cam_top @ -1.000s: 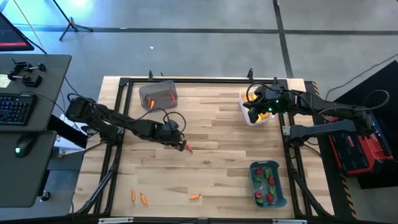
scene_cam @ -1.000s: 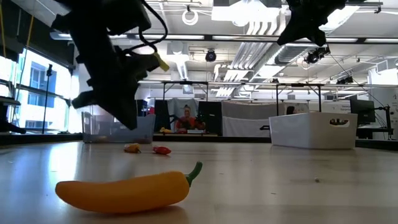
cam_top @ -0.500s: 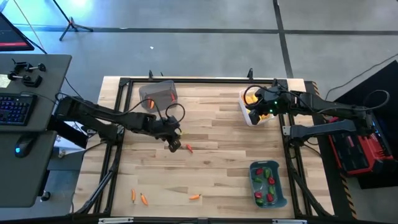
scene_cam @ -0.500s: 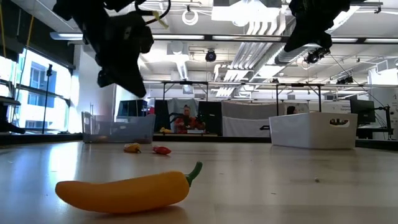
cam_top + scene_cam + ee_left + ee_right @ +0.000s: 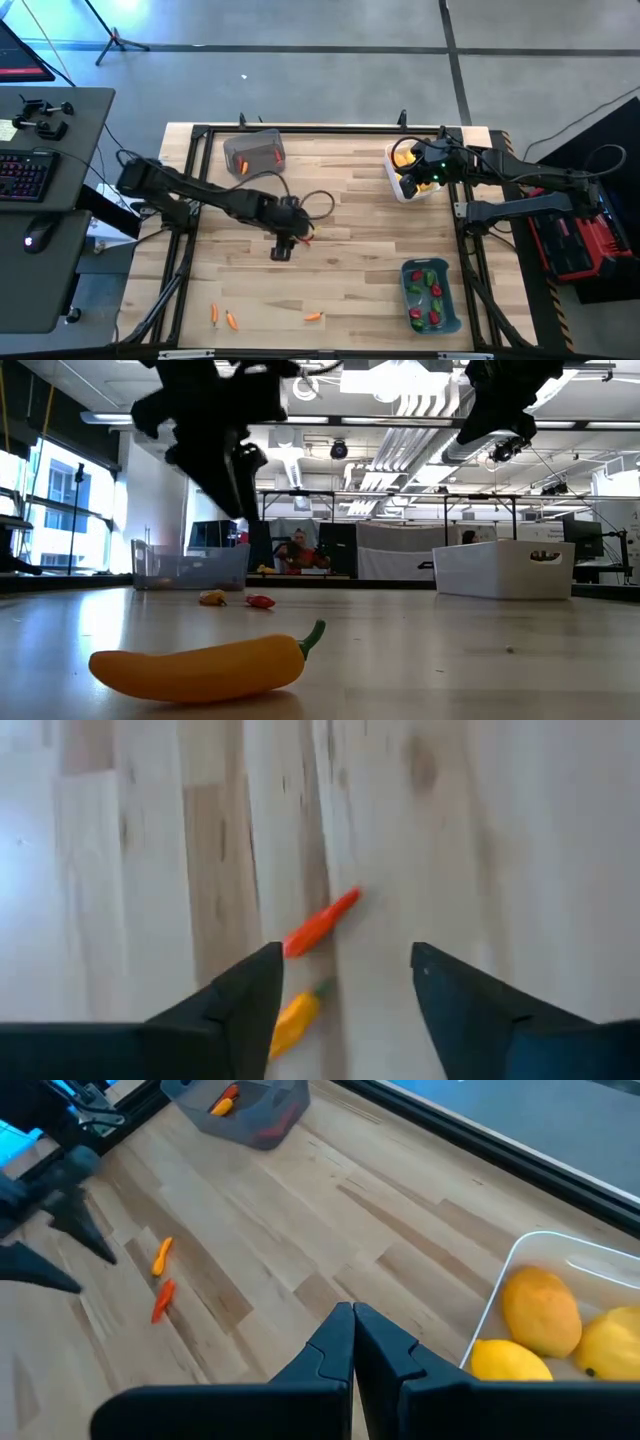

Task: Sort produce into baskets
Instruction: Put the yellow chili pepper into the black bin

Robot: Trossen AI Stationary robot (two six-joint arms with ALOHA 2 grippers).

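Hovering mid-table with fingers spread, left gripper (image 5: 340, 982) is framing a small red chili pepper and yellow-orange pepper (image 5: 293, 1021) lying on the wooden table (image 5: 350, 280), right gripper (image 5: 352, 1342) is idling, fingers pressed together, beside the white plastic bin (image 5: 520, 1270) of yellow-orange fruits (image 5: 541, 1308).

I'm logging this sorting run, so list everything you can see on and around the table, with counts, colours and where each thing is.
Grey bin: one, clear smoky grey, far left of the table, orange pieces inside.
White bin: one, far right, holding yellow-orange fruits; three show in the right wrist view.
Blue-grey bin: one, near right, holding red and green peppers.
Loose pieces mid-table: one red chili pepper and one yellow-orange pepper, side by side.
Peppers at the near edge: three, orange; two at near left, one near the middle.
Desk: one, dark, left of the table, with keyboard.
Left gripper: open, above the mid-table pair.
Right gripper: shut, beside the white bin.
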